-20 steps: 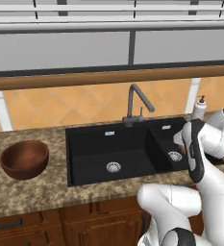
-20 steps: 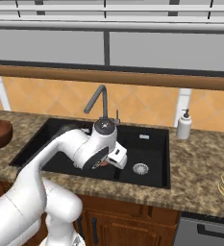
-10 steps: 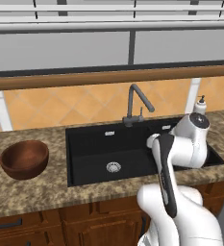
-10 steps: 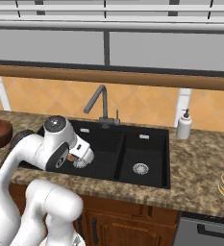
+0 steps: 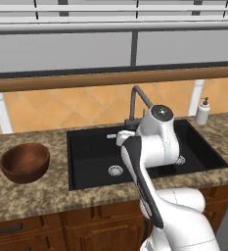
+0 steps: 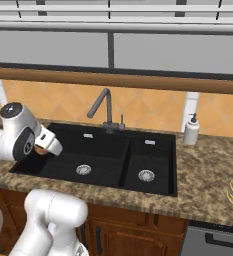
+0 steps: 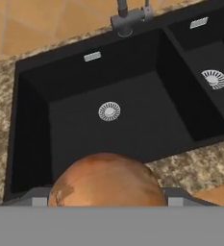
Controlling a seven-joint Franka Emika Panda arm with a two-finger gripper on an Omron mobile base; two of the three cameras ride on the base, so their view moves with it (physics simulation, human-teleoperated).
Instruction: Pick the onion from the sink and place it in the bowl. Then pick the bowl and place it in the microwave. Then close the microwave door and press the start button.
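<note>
We have the onion [image 7: 107, 180] held in the claw [image 6: 42, 148], lifted clear of the sink [image 5: 91, 147] and hanging over its left basin. In the right base view the onion shows as a small orange-brown patch pinched at the end of the arm, near the sink's left wall. The bowl [image 5: 24, 162] sits on the bench [image 5: 32, 193] well to the left of the sink, empty as far as we can see.

As we judge it, the step in hand is the carry to the bowl. We should keep the grip firm and the onion high enough to pass over the sink's edge and the bowl's thick rim, travel left until we are above the bowl's middle, then lower before letting go, so the round onion does not bounce or roll out.

We can read no brand, label or writing anywhere; the soap bottle [image 6: 191, 131] looks plain white.
</note>
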